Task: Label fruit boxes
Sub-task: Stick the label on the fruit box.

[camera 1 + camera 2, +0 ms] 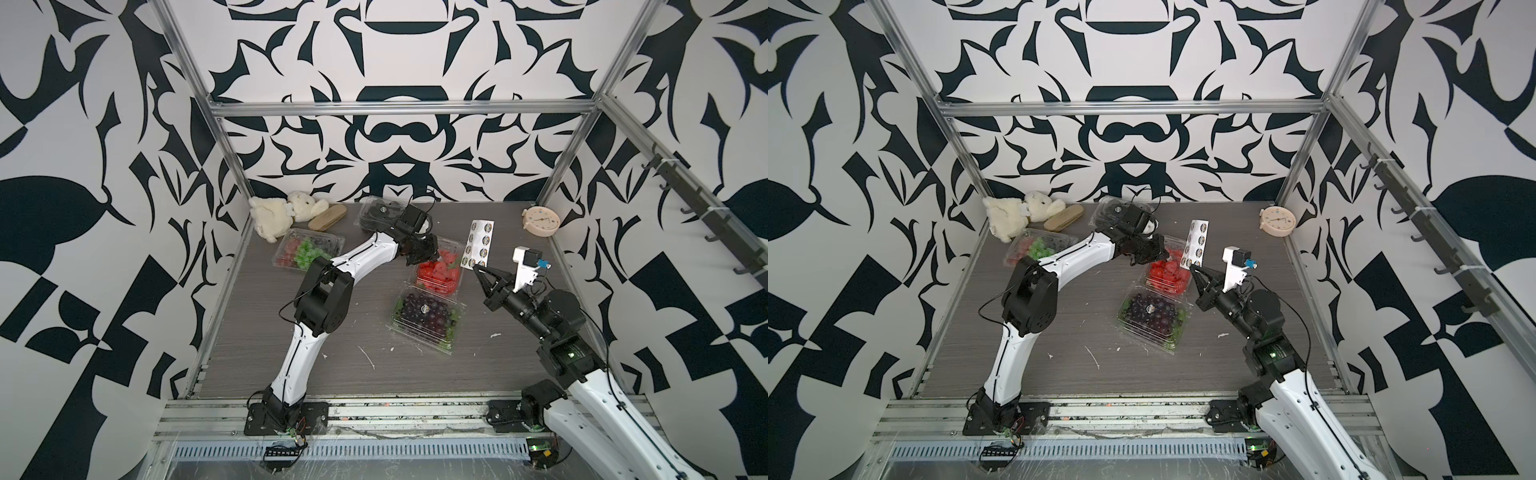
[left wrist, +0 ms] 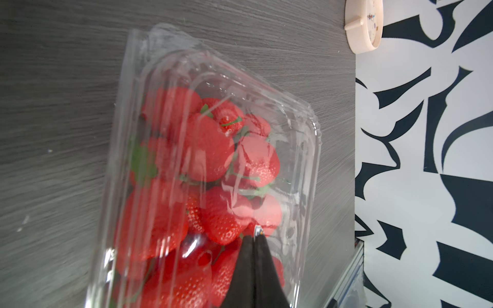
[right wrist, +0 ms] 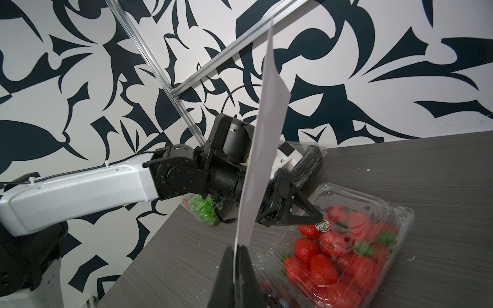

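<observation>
Tabletop (image 1: 374, 365), left claw (image 3: 320, 217) apparently pinching sticker (image 3: 323, 226), right claw (image 3: 239, 248) pinching sticker sheet (image 3: 264, 146).

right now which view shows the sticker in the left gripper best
Right wrist view: the sticker faces the camera, pinched at the left gripper tips above the strawberry box. Left wrist shows only its edge; top views, too small.

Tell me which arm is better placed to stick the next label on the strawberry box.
Left. The left gripper is shut on a sticker right over the strawberry box. The right gripper is busy: it is shut on the sheet, holding it upright.
</observation>
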You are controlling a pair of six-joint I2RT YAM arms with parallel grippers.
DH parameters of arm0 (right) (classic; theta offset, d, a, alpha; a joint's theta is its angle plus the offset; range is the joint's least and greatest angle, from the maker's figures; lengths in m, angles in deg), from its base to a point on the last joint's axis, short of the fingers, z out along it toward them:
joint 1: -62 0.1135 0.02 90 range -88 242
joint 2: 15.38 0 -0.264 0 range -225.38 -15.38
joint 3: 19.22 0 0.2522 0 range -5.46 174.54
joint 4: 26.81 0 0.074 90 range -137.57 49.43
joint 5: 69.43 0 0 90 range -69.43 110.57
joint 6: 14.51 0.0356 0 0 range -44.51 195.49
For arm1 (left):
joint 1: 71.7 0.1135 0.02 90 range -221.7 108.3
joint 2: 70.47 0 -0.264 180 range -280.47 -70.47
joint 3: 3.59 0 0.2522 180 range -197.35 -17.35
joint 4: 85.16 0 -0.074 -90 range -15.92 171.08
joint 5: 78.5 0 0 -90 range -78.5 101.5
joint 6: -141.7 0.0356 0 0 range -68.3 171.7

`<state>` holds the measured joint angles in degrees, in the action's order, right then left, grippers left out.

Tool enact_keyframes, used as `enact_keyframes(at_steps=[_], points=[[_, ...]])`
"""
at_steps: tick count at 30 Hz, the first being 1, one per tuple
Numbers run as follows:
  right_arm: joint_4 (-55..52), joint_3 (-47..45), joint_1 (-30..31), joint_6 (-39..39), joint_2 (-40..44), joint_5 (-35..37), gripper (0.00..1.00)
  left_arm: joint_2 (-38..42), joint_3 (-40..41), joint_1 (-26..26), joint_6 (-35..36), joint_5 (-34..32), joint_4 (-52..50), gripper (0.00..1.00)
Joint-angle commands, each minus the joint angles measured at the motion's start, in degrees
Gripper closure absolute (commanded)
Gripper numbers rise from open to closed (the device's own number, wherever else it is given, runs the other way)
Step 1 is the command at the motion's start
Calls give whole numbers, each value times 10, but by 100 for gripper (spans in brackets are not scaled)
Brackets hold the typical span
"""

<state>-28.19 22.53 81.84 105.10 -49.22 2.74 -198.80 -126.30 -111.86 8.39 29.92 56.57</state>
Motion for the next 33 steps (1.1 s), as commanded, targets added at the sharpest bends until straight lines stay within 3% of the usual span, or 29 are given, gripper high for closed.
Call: enact_keyframes(at_steps=[1, 14, 28, 31, 33], points=[[36, -1, -3, 2, -3, -7, 100, -16, -15, -6, 19, -14, -31, 100], [40, -1, -5, 6, -4, -12, 100, -28, -41, -19, 48, -61, -79, 100], [42, -3, -9, 10, -4, -16, 100, -39, -79, -31, 75, -114, -133, 80], [43, -2, -9, 10, -4, -17, 100, -37, -86, -33, 79, -124, -138, 70], [44, -2, -9, 11, -5, -17, 100, -34, -90, -33, 81, -133, -144, 69]])
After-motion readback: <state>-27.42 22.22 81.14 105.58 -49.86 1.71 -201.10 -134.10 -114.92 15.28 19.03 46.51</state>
